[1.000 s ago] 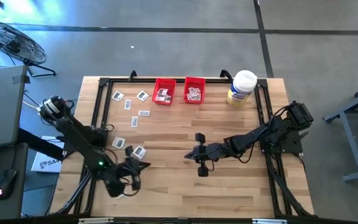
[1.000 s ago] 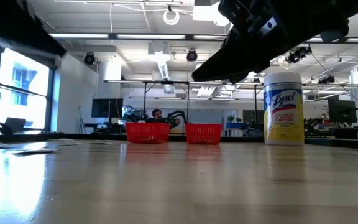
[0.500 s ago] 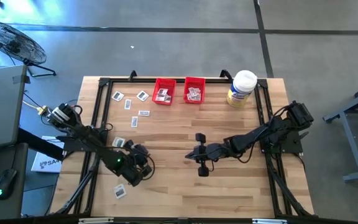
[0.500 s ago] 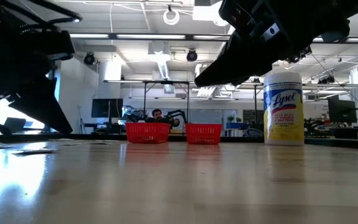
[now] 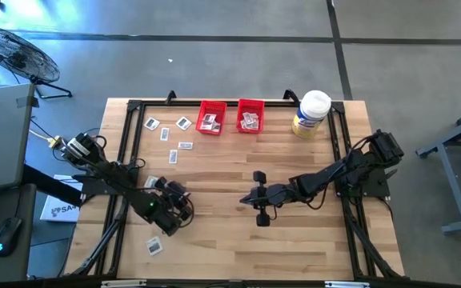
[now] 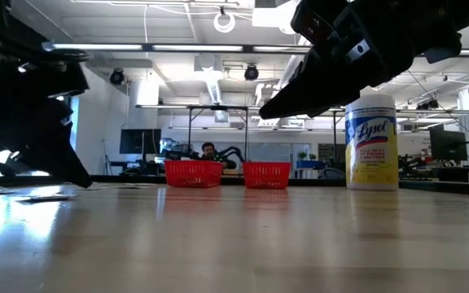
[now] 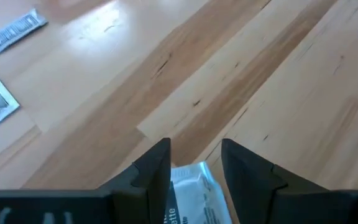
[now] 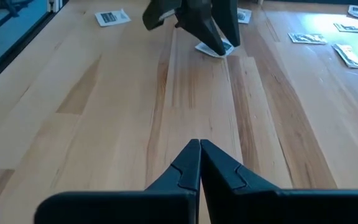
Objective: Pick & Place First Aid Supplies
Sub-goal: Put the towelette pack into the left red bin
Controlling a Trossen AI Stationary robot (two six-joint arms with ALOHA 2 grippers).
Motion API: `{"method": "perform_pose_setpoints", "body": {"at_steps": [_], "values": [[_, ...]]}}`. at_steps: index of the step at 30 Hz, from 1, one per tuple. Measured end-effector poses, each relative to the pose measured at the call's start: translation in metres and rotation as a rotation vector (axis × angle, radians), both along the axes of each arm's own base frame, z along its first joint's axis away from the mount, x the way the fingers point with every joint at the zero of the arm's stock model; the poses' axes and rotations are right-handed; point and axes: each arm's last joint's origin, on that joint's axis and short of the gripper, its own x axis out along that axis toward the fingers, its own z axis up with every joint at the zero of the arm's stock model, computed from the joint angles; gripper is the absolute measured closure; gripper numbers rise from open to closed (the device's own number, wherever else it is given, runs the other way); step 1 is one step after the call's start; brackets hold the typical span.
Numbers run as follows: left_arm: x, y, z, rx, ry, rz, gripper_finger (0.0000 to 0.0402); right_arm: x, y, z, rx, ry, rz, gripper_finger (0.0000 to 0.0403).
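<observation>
Packet (image 7: 188,196) between parted left end effector (image 7: 194,163) fingers

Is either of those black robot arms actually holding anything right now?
Nothing is clearly held. The left pincer stands open astride a small white printed packet on the wooden table; whether it touches it cannot be told. The right pincer is shut and empty.

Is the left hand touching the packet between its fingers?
Cannot tell. Left wrist view shows the packet between the open left hand's fingers, but neither contact nor gap shows plainly.
</observation>
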Motion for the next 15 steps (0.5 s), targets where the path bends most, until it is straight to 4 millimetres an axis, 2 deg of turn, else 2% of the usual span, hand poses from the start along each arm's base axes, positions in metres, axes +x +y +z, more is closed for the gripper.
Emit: {"method": "perform_pose_setpoints", "body": {"at_steps": [15], "values": [[-0.012, 0.008, -0.023, -0.001, 0.023, -0.028, 0.0267, 0.001, 0.0, 0.001, 0.007, -0.014, 0.002, 0.0399]]}}
